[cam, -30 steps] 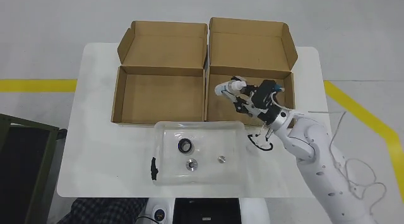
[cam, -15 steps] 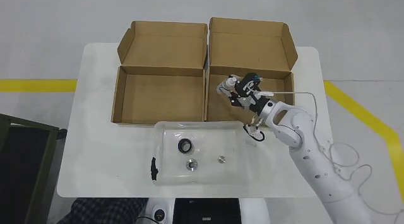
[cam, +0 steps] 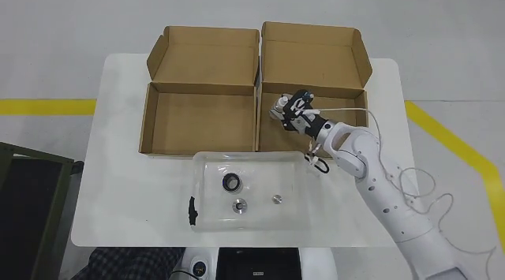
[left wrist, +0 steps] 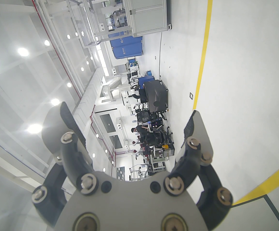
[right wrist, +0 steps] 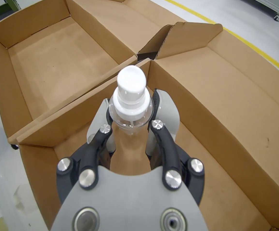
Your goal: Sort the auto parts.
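1. Right gripper point(right wrist: 131, 111) pinches a clear spray bottle point(right wrist: 131, 82), held over the right-hand cardboard box point(right wrist: 226, 102) at the surface's point(cam: 118, 162) far edge.
2. Left gripper point(left wrist: 129, 117) spread wide, holding nothing.

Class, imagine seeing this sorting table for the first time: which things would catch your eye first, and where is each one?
The right gripper draws the eye first: it is shut on a clear spray bottle with a white cap, over the right cardboard box. Beside that sits the left cardboard box, also open. Nearer the robot, a clear tray holds a few small parts.
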You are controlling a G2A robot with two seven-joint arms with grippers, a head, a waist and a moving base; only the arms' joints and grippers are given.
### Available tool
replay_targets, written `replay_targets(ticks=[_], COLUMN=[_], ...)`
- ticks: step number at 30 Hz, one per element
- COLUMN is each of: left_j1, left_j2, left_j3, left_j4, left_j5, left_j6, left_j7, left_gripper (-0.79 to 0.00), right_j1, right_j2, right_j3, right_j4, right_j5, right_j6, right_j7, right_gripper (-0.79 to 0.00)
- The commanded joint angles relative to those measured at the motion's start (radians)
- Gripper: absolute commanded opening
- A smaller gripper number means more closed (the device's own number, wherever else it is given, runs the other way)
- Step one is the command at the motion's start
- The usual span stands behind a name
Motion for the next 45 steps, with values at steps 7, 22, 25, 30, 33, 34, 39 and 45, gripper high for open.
replay_targets(ticks=[7, 22, 25, 30, 33, 34, 39, 45], left_j1=[0.0, 0.0, 0.0, 0.0, 0.0, 0.0, 0.0, 0.0], left_j2=[0.0, 0.0, 0.0, 0.0, 0.0, 0.0, 0.0, 0.0], left_j3=[0.0, 0.0, 0.0, 0.0, 0.0, 0.0, 0.0, 0.0], left_j4=[0.0, 0.0, 0.0, 0.0, 0.0, 0.0, 0.0, 0.0], left_j5=[0.0, 0.0, 0.0, 0.0, 0.0, 0.0, 0.0, 0.0], left_j6=[0.0, 0.0, 0.0, 0.0, 0.0, 0.0, 0.0, 0.0], left_j7=[0.0, 0.0, 0.0, 0.0, 0.0, 0.0, 0.0, 0.0], left_gripper=[0.0, 0.0, 0.0, 0.0, 0.0, 0.0, 0.0, 0.0], right_j1=[0.011, -0.117, -0.149, -0.204, -0.238, -0.249, -0.29, -0.323], right_j2=[-0.007, 0.028, 0.036, 0.05, 0.058, 0.061, 0.074, 0.084], right_j3=[-0.007, 0.105, 0.126, 0.157, 0.178, 0.185, 0.211, 0.198], right_j4=[0.024, -0.243, -0.31, -0.42, -0.478, -0.495, -0.561, -0.614], right_j5=[0.015, -0.051, -0.061, -0.085, -0.079, -0.072, -0.059, -0.063], right_j6=[-0.005, -0.077, -0.101, -0.148, -0.188, -0.202, -0.281, -0.342], right_j7=[0.0, 0.028, 0.065, 0.149, 0.196, 0.207, 0.267, 0.364], right_gripper=[0.0, 0.0, 0.0, 0.0, 0.0, 0.0, 0.0, 0.0])
